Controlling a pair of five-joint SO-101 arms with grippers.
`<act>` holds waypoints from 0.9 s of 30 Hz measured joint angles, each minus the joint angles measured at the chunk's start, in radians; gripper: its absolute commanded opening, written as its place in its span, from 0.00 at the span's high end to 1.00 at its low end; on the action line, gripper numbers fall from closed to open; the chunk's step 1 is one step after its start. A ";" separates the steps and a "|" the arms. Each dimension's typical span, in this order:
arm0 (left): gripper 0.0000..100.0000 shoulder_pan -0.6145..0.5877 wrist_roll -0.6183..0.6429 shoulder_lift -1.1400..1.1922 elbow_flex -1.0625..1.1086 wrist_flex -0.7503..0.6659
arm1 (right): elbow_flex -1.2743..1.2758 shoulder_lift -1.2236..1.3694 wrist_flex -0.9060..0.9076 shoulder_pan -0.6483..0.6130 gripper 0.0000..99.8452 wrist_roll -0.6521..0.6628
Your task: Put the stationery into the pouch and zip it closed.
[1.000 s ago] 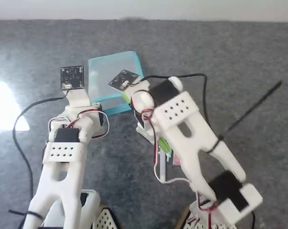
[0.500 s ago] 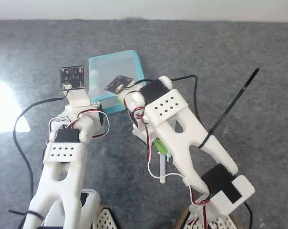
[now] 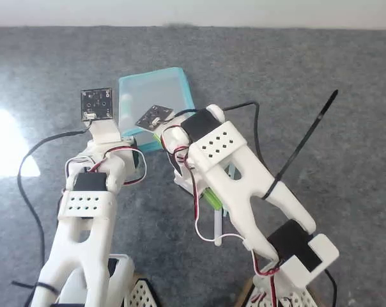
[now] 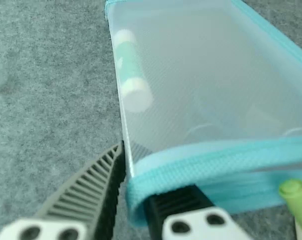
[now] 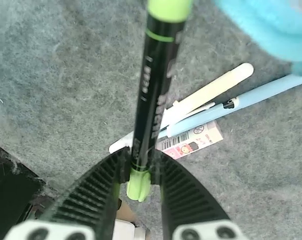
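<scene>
A grey speckled counter [image 3: 321, 64] carries everything. Two white arms rise from its near edge. The left arm [image 3: 84, 211] stretches toward the pouch's near corner. The right arm [image 3: 244, 185] bends over the loose stationery just beside the pouch.

The pouch [image 4: 201, 90] is translucent with a teal zipper band and lies flat on the counter at the far side of both arms. The left end effector [image 4: 136, 175] is clamped on the pouch's near corner, with the teal band pinched between its two fingers. The right end effector [image 5: 141, 165] is closed tight around a black marker [image 5: 156, 90] with green ends, gripping it close to one end. The marker's other end points at the teal edge of the pouch.

Under the marker, a light blue pen [image 5: 261, 95] and a white pen [image 5: 216, 87] lie side by side on the counter, touching. A white and green glue stick [image 4: 131, 75] lies inside the pouch along one side edge. A small flat labelled item [image 5: 191, 142] rests against the pens.
</scene>
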 measured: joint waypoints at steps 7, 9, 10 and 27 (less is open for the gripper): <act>0.99 0.000 0.000 0.000 0.000 0.000 | -0.002 0.026 0.000 0.018 0.99 -0.011; 0.99 0.000 0.000 0.000 0.000 0.000 | -0.003 0.064 0.000 0.051 0.99 -0.018; 0.99 0.000 0.000 -0.002 0.000 0.000 | -0.018 0.083 0.000 0.064 0.99 -0.020; 0.99 0.129 -0.061 -0.448 0.184 0.095 | -0.255 0.203 0.000 0.087 0.99 -0.061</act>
